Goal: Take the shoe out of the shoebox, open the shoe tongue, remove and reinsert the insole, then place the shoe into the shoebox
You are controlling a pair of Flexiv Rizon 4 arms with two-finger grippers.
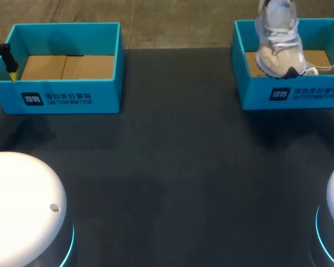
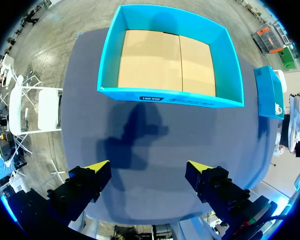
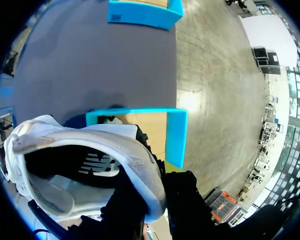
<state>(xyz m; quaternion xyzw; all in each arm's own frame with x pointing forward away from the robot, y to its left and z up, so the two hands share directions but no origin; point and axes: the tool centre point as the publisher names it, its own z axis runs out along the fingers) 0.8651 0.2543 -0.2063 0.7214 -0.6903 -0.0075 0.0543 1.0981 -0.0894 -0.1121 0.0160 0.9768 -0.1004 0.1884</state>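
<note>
A white and grey shoe [image 1: 278, 47] hangs toe-down over the right blue shoebox [image 1: 292, 94], its toe level with the box's front wall. In the right wrist view my right gripper [image 3: 162, 192] is shut on the heel rim of the shoe [image 3: 80, 160], whose dark inside faces the camera. A second pale shoe [image 1: 325, 69] lies in that box. The left blue shoebox [image 1: 61, 92] holds only its cardboard floor. My left gripper [image 2: 147, 167] stands open above the table, just in front of the left shoebox [image 2: 170, 97]; one yellow tip [image 1: 12, 77] shows at that box's left corner.
The dark table [image 1: 167, 167] stretches between and in front of the two boxes. The white domes of my arm bases [image 1: 22, 206] fill the near left and near right corners. The right box [image 2: 267, 92] shows far off beside the left gripper.
</note>
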